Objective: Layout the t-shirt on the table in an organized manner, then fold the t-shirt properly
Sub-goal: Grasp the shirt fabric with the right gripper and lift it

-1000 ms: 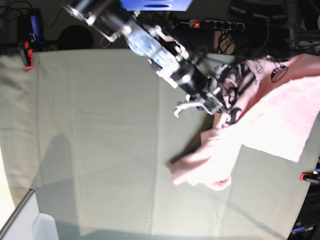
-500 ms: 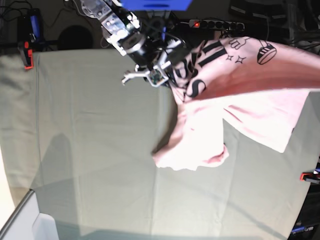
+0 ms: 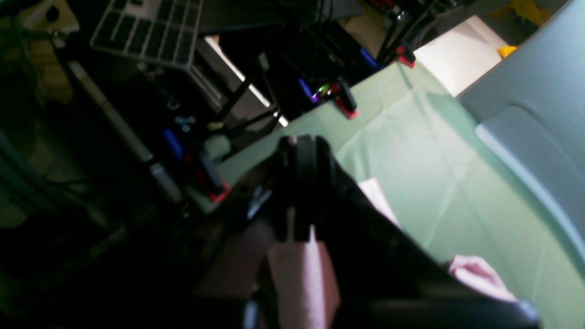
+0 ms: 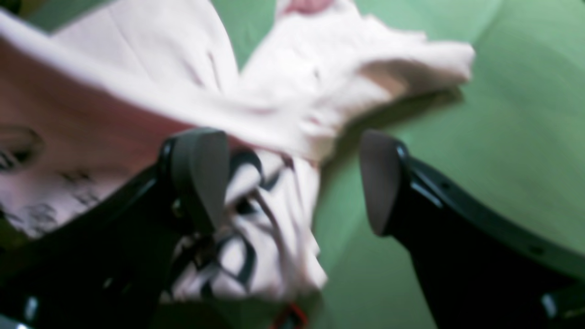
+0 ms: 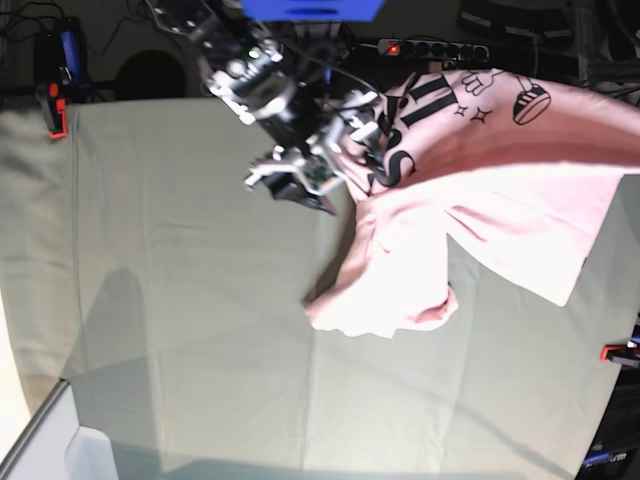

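A black power strip [image 5: 432, 47] with a lit red switch lies beyond the far edge of the table [image 5: 180, 300], and a red clamp [image 5: 56, 112] pins the smooth grey-green cloth at the far corner; a pale moulded bin [image 3: 539, 114] sits at the near edge. The right gripper [image 4: 292, 183] stands with its dark jaws spread wide, a bunched fold of the t-shirt [image 5: 470, 200] lying against one finger [image 4: 201, 173], not pinched. The soft pale pink cotton hangs stretched in the air, black block letters showing, its lower folds crumpled on the cloth. The left gripper [image 3: 299, 192] is pressed together on the shirt's pink fabric near the table's side edge.
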`<state>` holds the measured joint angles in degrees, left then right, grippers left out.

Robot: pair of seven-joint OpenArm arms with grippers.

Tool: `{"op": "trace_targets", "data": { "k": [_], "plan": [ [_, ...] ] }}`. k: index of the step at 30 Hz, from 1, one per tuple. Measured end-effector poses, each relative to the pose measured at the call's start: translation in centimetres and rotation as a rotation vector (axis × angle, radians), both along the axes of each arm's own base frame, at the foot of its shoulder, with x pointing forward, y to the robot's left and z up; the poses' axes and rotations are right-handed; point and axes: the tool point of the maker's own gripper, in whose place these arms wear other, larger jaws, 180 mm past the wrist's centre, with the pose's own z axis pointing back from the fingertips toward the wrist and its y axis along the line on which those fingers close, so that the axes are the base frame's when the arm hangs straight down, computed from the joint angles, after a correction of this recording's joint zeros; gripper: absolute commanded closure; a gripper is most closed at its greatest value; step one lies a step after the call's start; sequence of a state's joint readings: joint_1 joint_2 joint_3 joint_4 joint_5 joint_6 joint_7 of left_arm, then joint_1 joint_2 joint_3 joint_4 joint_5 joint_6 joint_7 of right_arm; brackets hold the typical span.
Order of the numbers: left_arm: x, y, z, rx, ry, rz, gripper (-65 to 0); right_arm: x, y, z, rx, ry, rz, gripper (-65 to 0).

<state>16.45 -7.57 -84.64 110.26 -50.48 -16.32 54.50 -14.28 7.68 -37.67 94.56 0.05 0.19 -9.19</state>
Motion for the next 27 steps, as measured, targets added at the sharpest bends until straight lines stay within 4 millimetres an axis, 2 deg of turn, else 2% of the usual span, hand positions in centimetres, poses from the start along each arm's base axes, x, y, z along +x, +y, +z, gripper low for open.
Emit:
{"op": "trace_targets", "data": {
  "k": [8, 11, 15, 18, 25, 27],
  "plan": [
    [0.0, 0.1, 0.4, 0.014, 0.002, -0.002, -0.2, -0.9, 4.4, -2.3, -0.061, 0.002, 0.180, -45.7],
    [0.0, 0.1, 0.4, 0.015, 0.002, -0.002, -0.2, -0.4, 4.6, -3.4, -0.102, 0.005, 0.208, -45.6],
    [0.2, 0.4, 1.2, 0.035, -0.007, -0.006, -0.2, 0.8, 5.1, -4.1, -0.115, 0.006, 0.205, -45.6],
    [0.2, 0.4, 0.9, 0.030, 0.000, -0.005, -0.2, 1.7, 5.3, -4.4, -0.132, 0.004, 0.206, -45.6],
    [0.1, 0.4, 0.9, 0.032, 0.001, -0.006, -0.2, 3.7, 5.7, -3.3, -0.132, -0.038, 0.201, -45.0],
    [0.2, 0.3, 0.9, 0.032, 0.001, -0.007, -0.2, 4.3, 5.4, -3.0, -0.139, -0.053, 0.199, -41.8]
  ]
}}
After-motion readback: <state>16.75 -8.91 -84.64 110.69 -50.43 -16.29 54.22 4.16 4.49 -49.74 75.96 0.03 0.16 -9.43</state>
